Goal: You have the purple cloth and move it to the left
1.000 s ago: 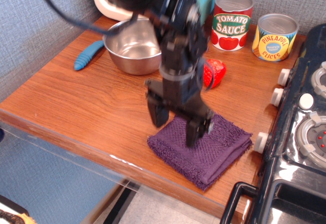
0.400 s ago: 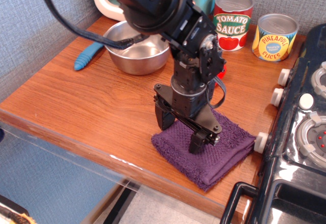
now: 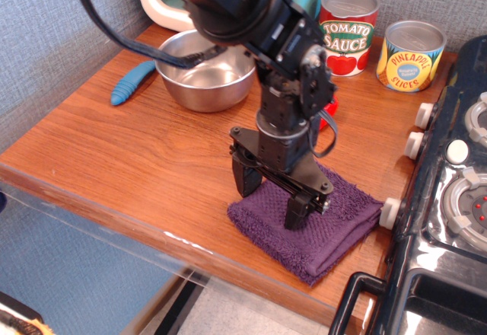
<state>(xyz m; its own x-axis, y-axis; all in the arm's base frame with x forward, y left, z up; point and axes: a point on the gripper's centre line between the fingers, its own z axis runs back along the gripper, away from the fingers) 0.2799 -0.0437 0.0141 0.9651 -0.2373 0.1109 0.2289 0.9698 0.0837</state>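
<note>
The purple cloth lies folded and flat on the wooden counter, near its front right corner beside the stove. My black gripper points straight down over the cloth's left part. Its jaws stand open, one fingertip at the cloth's left edge and the other pressing on the cloth's middle. The fingers hold no fold of the cloth between them.
A steel bowl stands at the back left with a blue handle beside it. A tomato sauce can and a pineapple can stand at the back. A red strawberry hides behind the arm. The stove borders the right.
The gripper has moved slightly right and come down onto the cloth, jaws still open. The cloth has shifted slightly right and lies flat in almost the same spot.
</note>
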